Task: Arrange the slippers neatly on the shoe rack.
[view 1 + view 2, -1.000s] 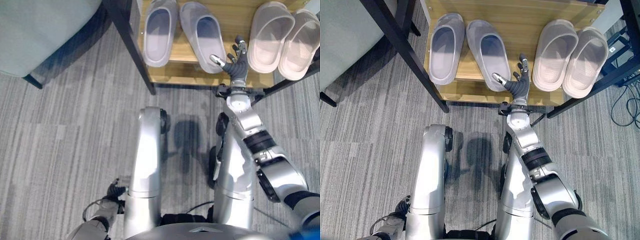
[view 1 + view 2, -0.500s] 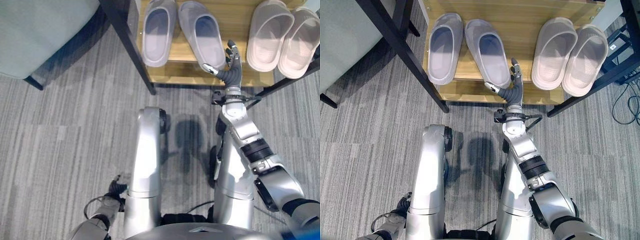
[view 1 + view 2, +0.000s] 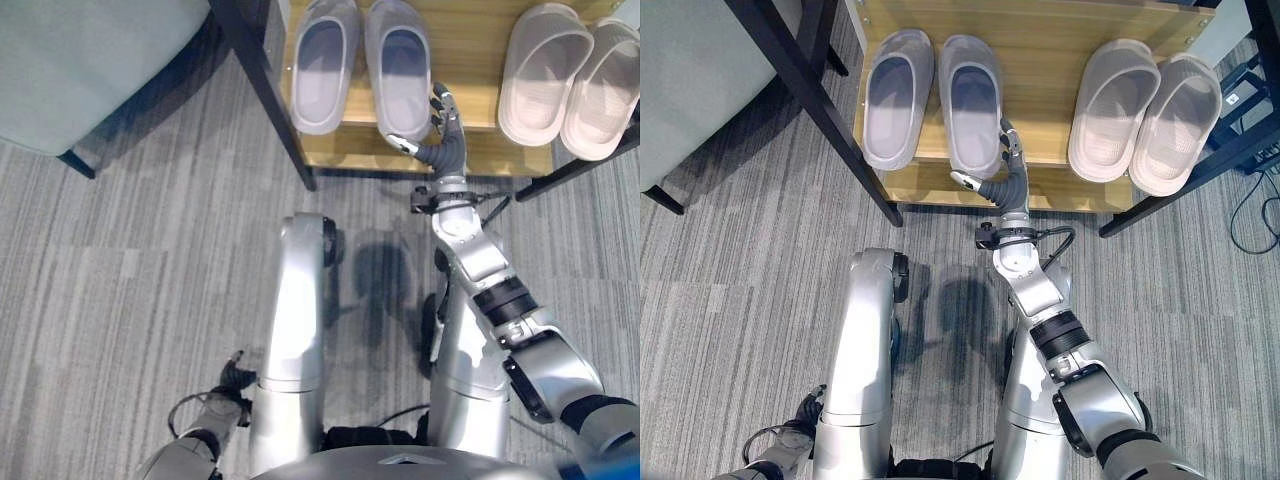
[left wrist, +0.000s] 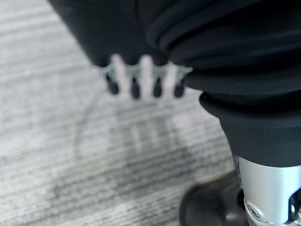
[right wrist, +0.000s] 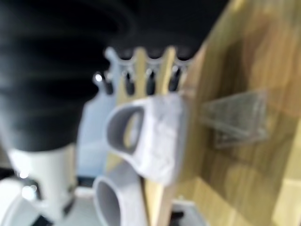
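Note:
Two grey slippers [image 3: 322,70] [image 3: 400,65] lie side by side, toes away from me, on the left part of the wooden shoe rack shelf [image 3: 470,60]. A pale pair [image 3: 1110,105] [image 3: 1175,120] lies on the right part. My right hand [image 3: 440,145] is at the shelf's front edge, open, its straight fingers along the right side of the right grey slipper's heel and its thumb at the heel's end. In the right wrist view that grey slipper [image 5: 146,132] lies just past the fingers [image 5: 141,82]. My left hand [image 4: 141,84] hangs open low beside me over the carpet.
The rack's black leg [image 3: 265,90] runs down at the shelf's left corner. A grey-green upholstered seat [image 3: 90,70] stands to the left of the rack. Cables [image 3: 1250,200] lie on the floor to the right. Grey striped carpet [image 3: 130,280] covers the floor.
My right hand has moved left along the shelf's front, pushing the right grey slipper's heel left; that slipper has turned closer to parallel with its partner.

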`<state>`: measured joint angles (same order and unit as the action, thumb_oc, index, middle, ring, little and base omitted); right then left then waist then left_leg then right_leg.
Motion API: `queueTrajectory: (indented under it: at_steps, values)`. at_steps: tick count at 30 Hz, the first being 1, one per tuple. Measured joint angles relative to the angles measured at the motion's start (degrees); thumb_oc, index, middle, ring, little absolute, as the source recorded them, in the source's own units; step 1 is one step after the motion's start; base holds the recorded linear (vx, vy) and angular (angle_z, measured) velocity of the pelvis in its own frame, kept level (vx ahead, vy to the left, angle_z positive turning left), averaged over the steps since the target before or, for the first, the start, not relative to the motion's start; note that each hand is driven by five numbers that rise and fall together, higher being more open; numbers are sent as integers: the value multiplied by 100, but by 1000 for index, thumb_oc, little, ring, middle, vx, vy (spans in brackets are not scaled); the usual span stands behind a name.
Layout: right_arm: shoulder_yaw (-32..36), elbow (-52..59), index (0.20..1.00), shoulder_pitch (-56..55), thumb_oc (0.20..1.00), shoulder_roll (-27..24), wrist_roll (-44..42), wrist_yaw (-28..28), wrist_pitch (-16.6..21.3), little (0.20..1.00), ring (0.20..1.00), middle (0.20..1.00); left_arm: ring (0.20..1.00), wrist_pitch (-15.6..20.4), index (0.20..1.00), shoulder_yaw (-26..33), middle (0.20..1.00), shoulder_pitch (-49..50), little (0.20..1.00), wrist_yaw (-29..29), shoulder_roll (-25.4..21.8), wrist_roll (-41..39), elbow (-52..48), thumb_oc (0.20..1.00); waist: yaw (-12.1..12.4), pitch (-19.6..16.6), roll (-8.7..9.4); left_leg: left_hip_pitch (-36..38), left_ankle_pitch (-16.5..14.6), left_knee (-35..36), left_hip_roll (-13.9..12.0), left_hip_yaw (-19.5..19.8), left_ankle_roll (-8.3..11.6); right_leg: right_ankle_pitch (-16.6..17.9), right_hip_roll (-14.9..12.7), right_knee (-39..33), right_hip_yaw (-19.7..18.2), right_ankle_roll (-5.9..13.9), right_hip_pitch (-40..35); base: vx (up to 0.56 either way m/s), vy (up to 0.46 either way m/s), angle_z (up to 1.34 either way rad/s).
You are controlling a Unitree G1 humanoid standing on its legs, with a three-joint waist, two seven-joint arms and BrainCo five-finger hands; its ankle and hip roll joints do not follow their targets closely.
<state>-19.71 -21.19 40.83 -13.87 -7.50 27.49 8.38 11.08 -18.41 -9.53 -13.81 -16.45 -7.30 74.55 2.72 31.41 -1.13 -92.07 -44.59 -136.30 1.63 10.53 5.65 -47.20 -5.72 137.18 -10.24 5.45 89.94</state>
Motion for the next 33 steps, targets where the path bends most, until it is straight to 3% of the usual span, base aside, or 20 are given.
queueTrajectory:
  at_steps: [4, 17, 27, 30, 33]
  values:
    - [-102, 0, 1000, 8, 1000, 1, 4, -30, 0, 1000, 1000, 1000, 1000, -70, 1000, -130, 1000, -2, 1000, -7, 2, 13, 4, 1000, 6, 33, -70, 6, 0, -3, 7, 1, 0, 0, -2, 2, -1, 1, -15, 0, 0, 0]
    - [-366, -769, 1000, 768, 1000, 188, 4, -67, -77, 1000, 1000, 1000, 1000, -62, 1000, -187, 1000, -20, 1000, -29, 11, 227, 43, 1000, 43, 32, -81, 95, -7, -1, 29, 7, 17, -2, -7, 35, -4, -2, -78, 0, 0, 0]
    - [-392, -766, 1000, 764, 1000, 220, 98, -166, -96, 1000, 1000, 1000, 1000, -64, 1000, -188, 1000, -16, 1000, -31, 19, 260, 140, 1000, 2, 33, -85, 105, -11, -4, 39, 21, 27, -8, 3, 85, -2, -14, -59, -1, -11, 0]
    - [-388, -652, 1000, 688, 1000, 210, 100, -200, -109, 1000, 1000, 1000, 1000, -65, 1000, -188, 1000, -23, 1000, -31, 19, 355, 142, 1000, -8, 32, -82, 104, -11, -6, 42, 22, 27, -9, 4, 88, -1, -16, -56, 0, 0, 0]
    - [-243, 645, 1000, 83, 1000, 12, 327, -192, -160, 1000, 1000, 1000, 1000, -81, 1000, -182, 1000, -10, 1000, -32, 7, 377, 153, 1000, -49, 32, -85, 100, -17, -10, 50, 16, 40, -12, 4, 83, -11, -23, -52, -5, -12, -1]
